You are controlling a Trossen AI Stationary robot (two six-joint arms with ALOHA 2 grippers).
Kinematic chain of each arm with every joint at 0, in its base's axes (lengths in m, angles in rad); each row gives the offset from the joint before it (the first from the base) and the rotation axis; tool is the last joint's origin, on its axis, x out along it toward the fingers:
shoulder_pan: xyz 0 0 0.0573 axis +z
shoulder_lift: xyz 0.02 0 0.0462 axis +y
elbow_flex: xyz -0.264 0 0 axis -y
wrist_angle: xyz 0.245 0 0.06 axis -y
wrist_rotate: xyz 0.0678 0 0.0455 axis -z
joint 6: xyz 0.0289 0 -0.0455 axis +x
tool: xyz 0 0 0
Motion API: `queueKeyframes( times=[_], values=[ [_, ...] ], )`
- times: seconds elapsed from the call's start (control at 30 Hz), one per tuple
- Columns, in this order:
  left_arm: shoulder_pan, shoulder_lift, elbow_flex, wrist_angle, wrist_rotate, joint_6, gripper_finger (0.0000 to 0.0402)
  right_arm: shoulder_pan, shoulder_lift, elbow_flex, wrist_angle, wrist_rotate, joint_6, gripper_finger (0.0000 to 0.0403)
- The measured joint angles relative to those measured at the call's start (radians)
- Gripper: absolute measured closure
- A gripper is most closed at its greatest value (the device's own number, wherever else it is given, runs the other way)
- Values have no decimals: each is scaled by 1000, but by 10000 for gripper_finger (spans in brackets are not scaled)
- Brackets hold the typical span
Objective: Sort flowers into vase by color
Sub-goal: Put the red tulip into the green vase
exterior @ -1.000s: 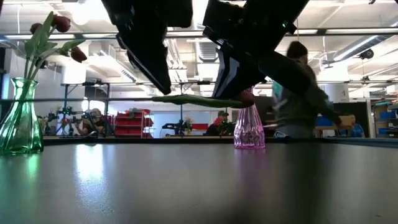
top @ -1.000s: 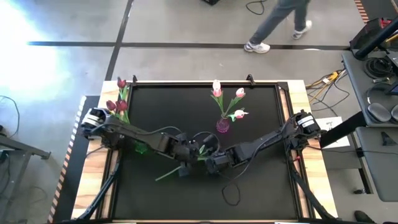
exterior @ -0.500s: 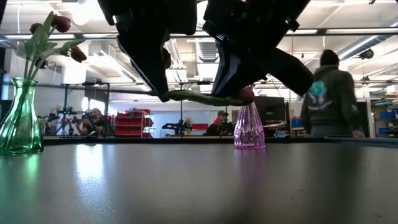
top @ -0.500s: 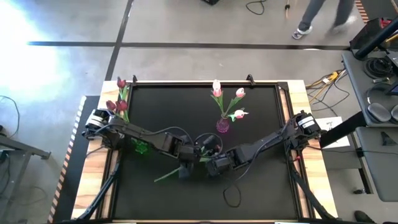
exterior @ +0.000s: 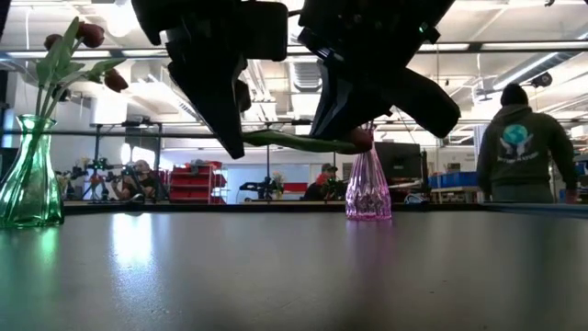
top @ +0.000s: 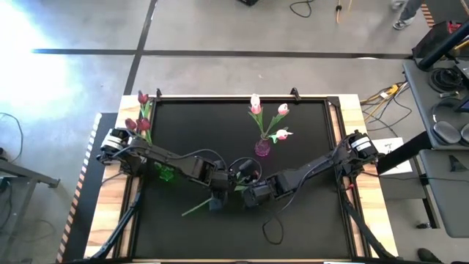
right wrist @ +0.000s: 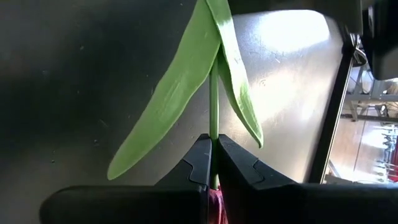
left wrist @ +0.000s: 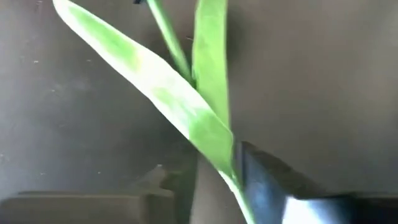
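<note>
Green-stemmed dark red artificial tulip (exterior: 303,142) lies level above the black bench (top: 308,220), right gripper (right wrist: 211,158) jaws clamping its stem, left gripper (top: 216,196) jaws half-closed beside.

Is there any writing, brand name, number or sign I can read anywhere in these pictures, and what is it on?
No text can be read in any view.
Person's hoodie, low view: a round teal emblem on the back, a picture only, no legible words.
Paper sheet beside the table, high view: dark marks, too small to read.
Red shelves in the room behind: any labels are too blurred to read.
</note>
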Motion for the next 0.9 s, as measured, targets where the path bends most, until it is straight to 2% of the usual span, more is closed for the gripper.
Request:
queueKeyframes(
  times=[0.1, 0.17, 0.27, 0.4, 0.5, 0.63, 0.77, 0.9],
  values=[
    [1, 0, 0, -2, 5, 21, 366, 0, 0, 0, -1, -1, 18, 390],
    [1, 0, -1, -5, 4, 35, 389, 2, 0, 0, -2, -3, 30, 390],
    [1, -5, -2, -1, -16, 57, 391, 8, 0, 0, -3, -2, 46, 375],
    [1, -35, -21, 21, -72, 61, 397, 13, 0, 0, 3, 42, 102, 323],
    [1, -94, -78, 90, -100, 56, 399, 21, 0, 0, 2, 108, 117, 279],
    [1, -211, -193, 183, -147, 29, 400, 35, -13, 0, 7, 117, 118, 238],
    [-8, -349, -307, 269, -235, 33, 400, 46, -30, 0, 33, 133, 119, 224],
    [-37, -494, -414, 363, -334, 50, 401, 46, -42, 0, 67, 137, 129, 233]
  ],
)
